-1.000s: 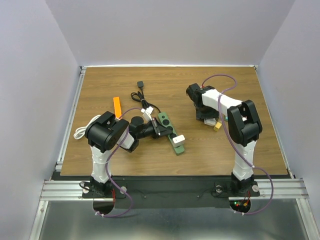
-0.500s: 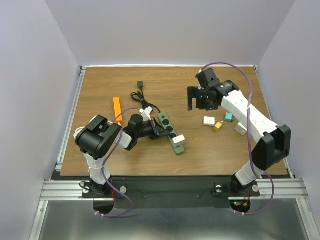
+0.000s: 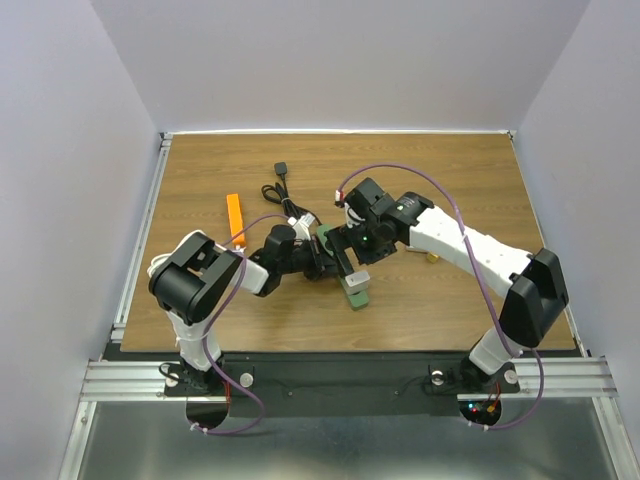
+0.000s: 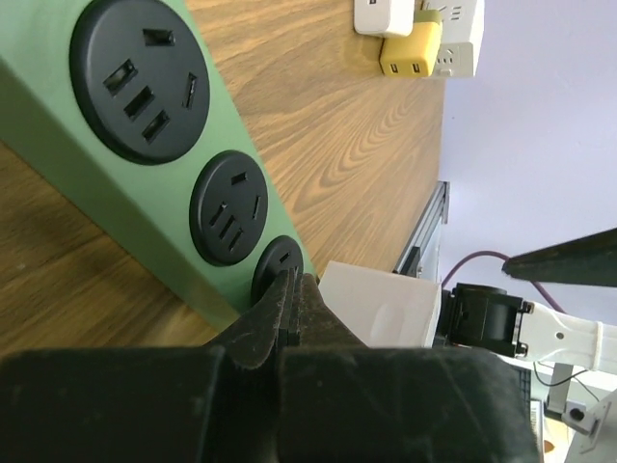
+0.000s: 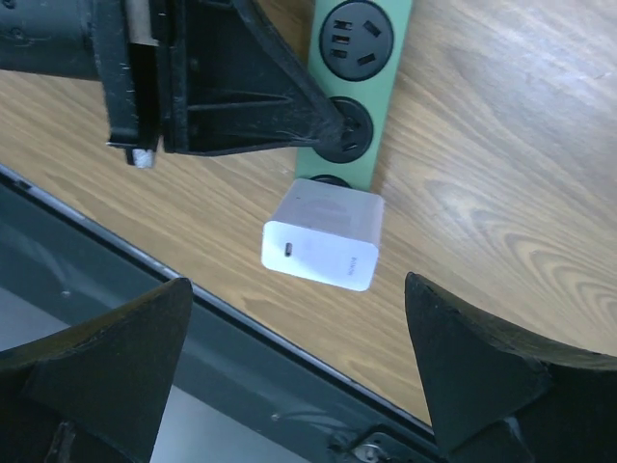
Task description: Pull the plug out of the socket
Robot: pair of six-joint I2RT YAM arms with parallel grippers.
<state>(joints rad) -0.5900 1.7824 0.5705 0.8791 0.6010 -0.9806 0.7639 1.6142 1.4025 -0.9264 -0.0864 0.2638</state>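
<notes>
The dark-green socket strip lies slanted in mid-table, with a white cube plug seated in its near-end outlet. My left gripper is shut with nothing in it. Its tips rest on the strip at the third outlet, right beside the plug. My right gripper hovers above the plug, open wide. In the right wrist view its fingers stand on either side of the plug without touching it. That view also shows the strip and the left gripper.
The strip's black cord coils behind it. An orange block and a white cable lie on the left. Small adapters, one yellow and one white, sit to the right. The table's front rail is close below the plug.
My right arm has swung from the right side of the table, near the small adapters, leftward to above the plug, jaws open. My left gripper has stayed on the strip.
</notes>
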